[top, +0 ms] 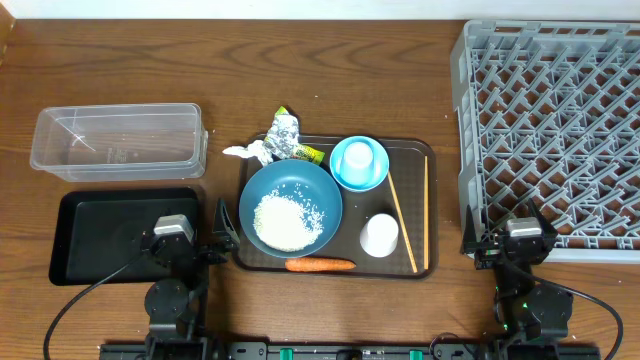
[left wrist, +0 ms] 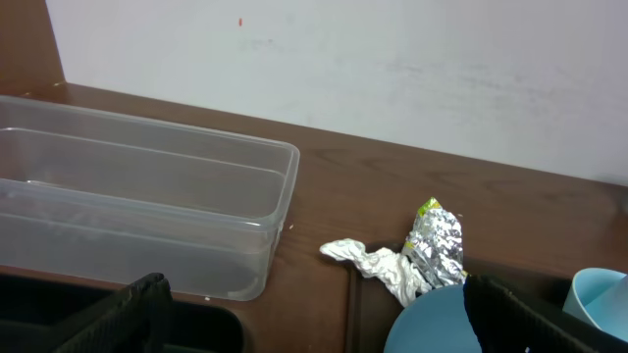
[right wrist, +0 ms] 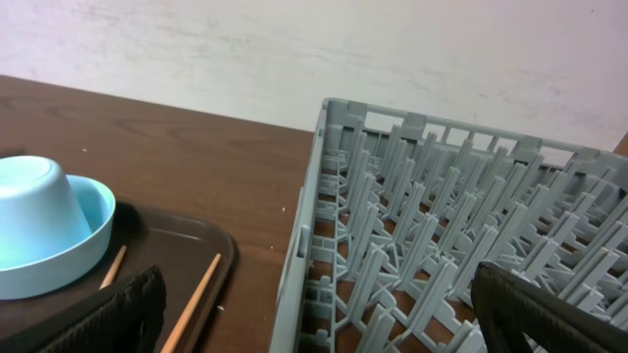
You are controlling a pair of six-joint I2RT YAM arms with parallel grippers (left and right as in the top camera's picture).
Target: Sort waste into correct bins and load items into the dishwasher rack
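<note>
On the brown serving tray (top: 340, 258), a dark blue bowl (top: 318, 192) holds white rice (top: 285, 222). An orange carrot (top: 320, 265) lies in front of it. A pale blue cup (top: 358, 157) sits upturned in a small pale blue bowl (top: 374, 178). A whitish cup (top: 380, 235) and two chopsticks (top: 402, 218) lie to the right. Foil (top: 285, 135), a yellow-green wrapper (top: 310, 154) and white paper (top: 245, 152) lie on the tray's back left corner. The clear tub (top: 118, 140) and black tray (top: 100, 235) are at the left, the grey rack (top: 555, 130) at the right. My left gripper (left wrist: 324, 328) and right gripper (right wrist: 324, 324) are open and empty.
The left gripper (top: 222, 232) is raised between the black tray and the serving tray's left edge. The right gripper (top: 505, 228) sits at the rack's front left corner. A white wall runs behind the table.
</note>
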